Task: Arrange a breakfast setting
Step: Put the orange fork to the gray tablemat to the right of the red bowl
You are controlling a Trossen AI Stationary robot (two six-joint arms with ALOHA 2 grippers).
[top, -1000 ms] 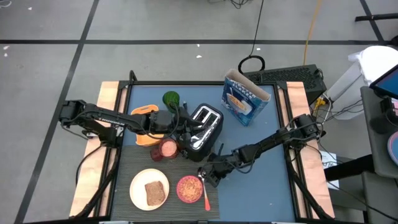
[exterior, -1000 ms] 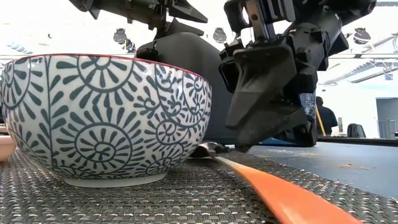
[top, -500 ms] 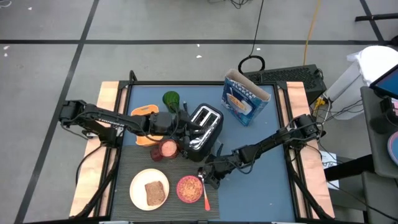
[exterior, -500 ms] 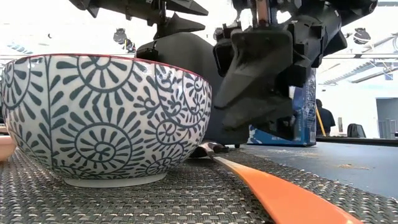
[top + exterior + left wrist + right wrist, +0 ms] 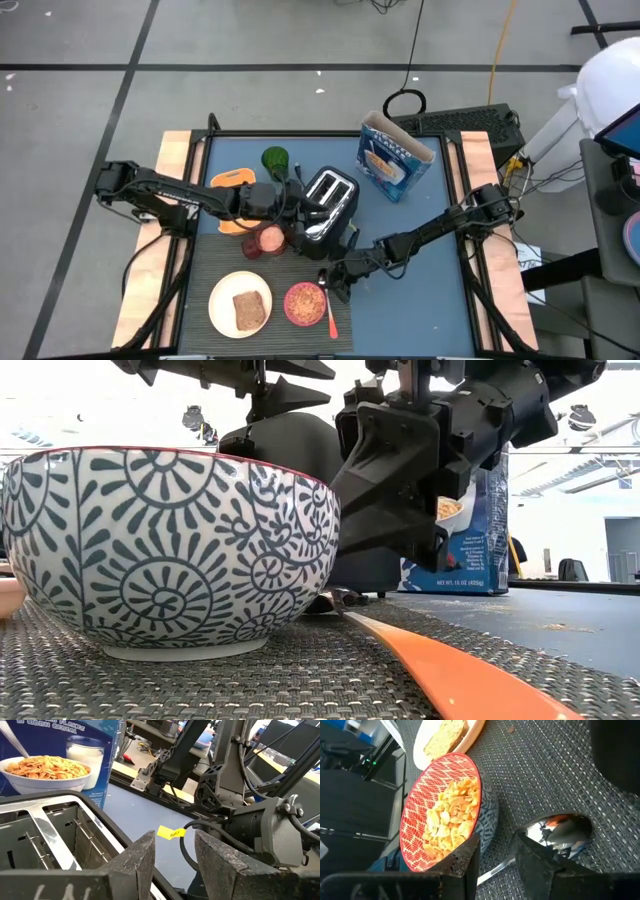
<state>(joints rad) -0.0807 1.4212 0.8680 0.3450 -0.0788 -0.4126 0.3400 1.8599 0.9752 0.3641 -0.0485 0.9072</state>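
Note:
On a grey woven mat [image 5: 270,335] at the table's near edge lie a cream plate [image 5: 218,300] with a toast slice [image 5: 250,308] and a bowl of cereal [image 5: 303,303], red inside and blue-patterned outside [image 5: 170,550]. A spoon [image 5: 328,305] with an orange-red handle [image 5: 450,680] lies right of the bowl, its metal end [image 5: 560,832] toward the far edge. My right gripper [image 5: 333,283] hangs just above that metal end, fingers slightly apart [image 5: 497,855], holding nothing. My left gripper [image 5: 300,208] hovers over the toaster's left end, fingers apart [image 5: 175,850] and empty.
A silver-black toaster [image 5: 332,205] stands mid-table with a blue cereal box [image 5: 393,155] behind it to the right. An orange container [image 5: 232,200], a green object [image 5: 275,158] and a red cup [image 5: 268,240] sit to the toaster's left. Bare blue table lies at the near right.
My right gripper has rolled about its own axis and its fingertips have come up from the spoon's metal end. The spoon lies where it was on the mat.

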